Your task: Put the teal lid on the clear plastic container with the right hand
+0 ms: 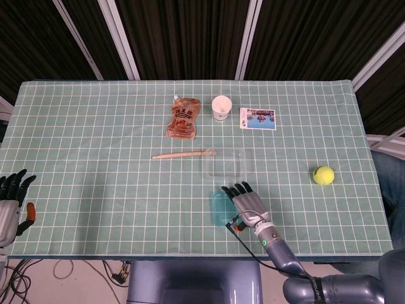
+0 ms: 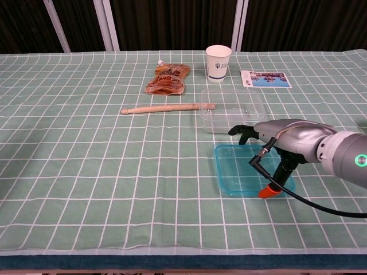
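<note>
- Teal, flat and rectangular, the plastic lid point(image 2: 243, 171) is over the surface point(image 1: 95, 139), just in front of the clear plastic container point(image 2: 232, 110) and not on it.
- The clear, shallow rectangular container stands upright near the middle of the green checked cloth; nothing shows inside it.
- The right hand point(image 2: 275, 143) is over the right part of the teal lid, palm down, its dark fingers point(image 1: 235, 189) reaching toward the near wall of the container.
- Its orange-tipped thumb point(image 2: 267, 191) points down at the lid's near right corner; whether the hand is actually grasping the lid or only resting on it cannot be told from either view.
- The left hand point(image 1: 11, 206) is at the far left edge of the head view, off the surface, with fingers spread and grasping nothing.
- A slender wooden stick point(image 2: 167, 107) lies left of the container, its right end at the container's far left corner.
- A brown foil pouch point(image 1: 183, 118) lies flat behind the stick.
- A white paper cup point(image 2: 218, 63) stands upright right of the pouch.
- A printed card with a blue picture point(image 1: 257, 118) lies just right of the cup.
- A yellow-green tennis ball point(image 1: 323, 175) rests well apart from the rest, toward the right edge of the surface.
</note>
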Available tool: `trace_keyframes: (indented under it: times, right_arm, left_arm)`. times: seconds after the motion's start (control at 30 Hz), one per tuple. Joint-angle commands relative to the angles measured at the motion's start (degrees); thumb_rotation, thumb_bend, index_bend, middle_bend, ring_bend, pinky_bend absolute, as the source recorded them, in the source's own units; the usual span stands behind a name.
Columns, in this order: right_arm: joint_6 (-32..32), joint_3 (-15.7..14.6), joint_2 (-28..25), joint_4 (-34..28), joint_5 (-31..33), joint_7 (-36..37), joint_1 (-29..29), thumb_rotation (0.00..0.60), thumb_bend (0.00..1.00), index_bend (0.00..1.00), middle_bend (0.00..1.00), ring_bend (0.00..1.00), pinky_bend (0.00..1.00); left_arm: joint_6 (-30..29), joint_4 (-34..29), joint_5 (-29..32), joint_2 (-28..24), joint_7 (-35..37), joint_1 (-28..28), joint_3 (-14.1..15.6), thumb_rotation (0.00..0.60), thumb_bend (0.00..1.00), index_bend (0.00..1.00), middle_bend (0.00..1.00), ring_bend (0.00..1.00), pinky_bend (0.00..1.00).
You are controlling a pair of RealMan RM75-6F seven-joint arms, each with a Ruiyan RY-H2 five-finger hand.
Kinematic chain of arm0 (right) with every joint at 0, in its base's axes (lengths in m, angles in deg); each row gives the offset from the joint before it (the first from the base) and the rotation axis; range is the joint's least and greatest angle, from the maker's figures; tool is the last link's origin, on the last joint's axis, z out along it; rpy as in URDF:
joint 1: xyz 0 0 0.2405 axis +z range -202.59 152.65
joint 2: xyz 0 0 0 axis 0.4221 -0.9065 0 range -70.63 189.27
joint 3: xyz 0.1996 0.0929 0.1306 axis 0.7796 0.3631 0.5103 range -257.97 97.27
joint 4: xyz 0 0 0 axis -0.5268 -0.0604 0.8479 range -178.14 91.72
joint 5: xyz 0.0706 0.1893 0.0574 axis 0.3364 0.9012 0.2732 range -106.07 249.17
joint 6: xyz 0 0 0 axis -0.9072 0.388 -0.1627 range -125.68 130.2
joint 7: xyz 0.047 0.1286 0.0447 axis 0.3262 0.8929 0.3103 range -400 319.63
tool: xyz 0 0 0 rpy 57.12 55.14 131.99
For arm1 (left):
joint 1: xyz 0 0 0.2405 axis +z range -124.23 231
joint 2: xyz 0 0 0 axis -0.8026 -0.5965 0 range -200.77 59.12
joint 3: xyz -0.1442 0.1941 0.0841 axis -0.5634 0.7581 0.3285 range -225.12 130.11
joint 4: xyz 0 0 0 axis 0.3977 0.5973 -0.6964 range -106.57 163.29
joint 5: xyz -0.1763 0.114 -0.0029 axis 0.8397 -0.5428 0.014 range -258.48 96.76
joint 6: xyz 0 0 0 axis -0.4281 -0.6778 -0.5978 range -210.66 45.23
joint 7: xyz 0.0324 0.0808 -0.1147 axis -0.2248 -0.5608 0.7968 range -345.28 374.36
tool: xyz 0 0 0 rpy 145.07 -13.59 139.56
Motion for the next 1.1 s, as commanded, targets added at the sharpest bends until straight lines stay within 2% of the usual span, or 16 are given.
trace_keyframes:
  times: [0.03, 0.4, 0.8, 0.97, 1.1]
  right_arm:
    - [0.0, 0.2, -0.3, -0.1, -0.3, 0.4, -0.2, 0.600, 0.19, 0.07, 0.44, 0.10, 0.00]
    - [1.4, 0.2, -5.3, -4.3, -3.2, 2.6, -2.0, 0.600, 0.19, 0.07, 0.44, 0.10, 0.00]
    - [2.8, -1.4, -16.1, -11.4, -9.1, 8.1, -6.0, 0.600, 0.19, 0.07, 0.44, 0.11, 0.00]
    - [2.9, -1.0, -20.7, -13.9, -10.7, 10.4, -7.0, 0.600, 0.19, 0.07, 0.44, 0.11, 0.00]
    - [1.0, 0.5, -24.7, -15.2, -10.0, 11.3, -6.0, 0.600, 0.19, 0.07, 0.44, 0.11, 0.00]
  left_arm:
    - [0.0, 0.0, 0.0, 0.0, 0.0, 0.0, 0.0, 0.600, 0.66, 0.11, 0.00, 0.00, 0.00]
    - [-0.1, 0.0, -0.2, 0.0, 0.0, 0.0, 0.0, 0.600, 0.66, 0.11, 0.00, 0.00, 0.00]
    - [-0.2, 0.0, -0.4, 0.1, -0.1, 0.0, 0.1, 0.600, 0.66, 0.11, 0.00, 0.00, 0.00]
    - [-0.3, -0.1, -0.6, 0.2, -0.3, 0.0, 0.1, 0.600, 0.66, 0.11, 0.00, 0.00, 0.00]
    - [-0.4, -0.1, -0.6, 0.2, -0.4, 0.0, 0.1, 0.600, 0.66, 0.11, 0.00, 0.00, 0.00]
